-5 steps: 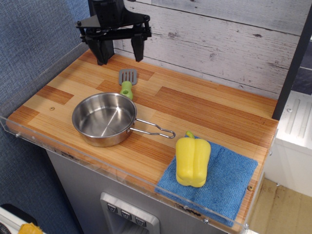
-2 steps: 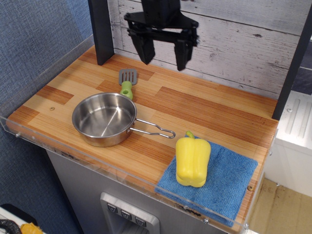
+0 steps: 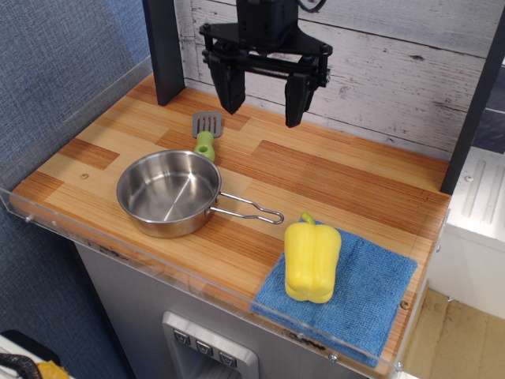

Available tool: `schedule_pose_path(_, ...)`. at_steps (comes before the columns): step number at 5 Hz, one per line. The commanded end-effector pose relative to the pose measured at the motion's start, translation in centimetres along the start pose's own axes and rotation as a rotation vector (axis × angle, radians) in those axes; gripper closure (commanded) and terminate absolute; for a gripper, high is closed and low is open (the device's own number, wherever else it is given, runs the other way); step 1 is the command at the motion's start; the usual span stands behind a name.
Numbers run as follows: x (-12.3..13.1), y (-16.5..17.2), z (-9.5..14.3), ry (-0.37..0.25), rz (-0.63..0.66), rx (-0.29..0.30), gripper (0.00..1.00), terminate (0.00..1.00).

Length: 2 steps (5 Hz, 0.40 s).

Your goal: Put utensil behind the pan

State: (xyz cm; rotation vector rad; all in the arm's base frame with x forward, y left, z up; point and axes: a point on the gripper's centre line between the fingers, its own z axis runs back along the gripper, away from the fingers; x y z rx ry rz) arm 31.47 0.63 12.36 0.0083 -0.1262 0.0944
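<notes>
The small spatula lies flat on the wooden counter, grey slotted head toward the wall and lime-green handle touching the far rim of the pan. The round steel pan sits at the front left, its wire handle pointing right. My black gripper hangs open and empty above the counter near the back wall, to the right of the spatula and apart from it.
A yellow bell pepper lies on a blue cloth at the front right. A dark post stands at the back left. A clear acrylic lip edges the counter's front and left side. A plank wall is behind.
My gripper has swung from the back left, in front of the post, rightward to above the middle back of the counter, then dropped slightly. The spatula, pan and pepper have not moved.
</notes>
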Motion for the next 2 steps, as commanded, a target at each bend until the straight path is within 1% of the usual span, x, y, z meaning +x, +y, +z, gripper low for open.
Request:
schedule_pose_path(1, 0.06, 0.18, 1.73, -0.052, 0.002, -0.002, 0.00, 0.00)
schedule_pose_path(2, 0.06, 0.18, 1.73, -0.052, 0.002, -0.002, 0.00, 1.00)
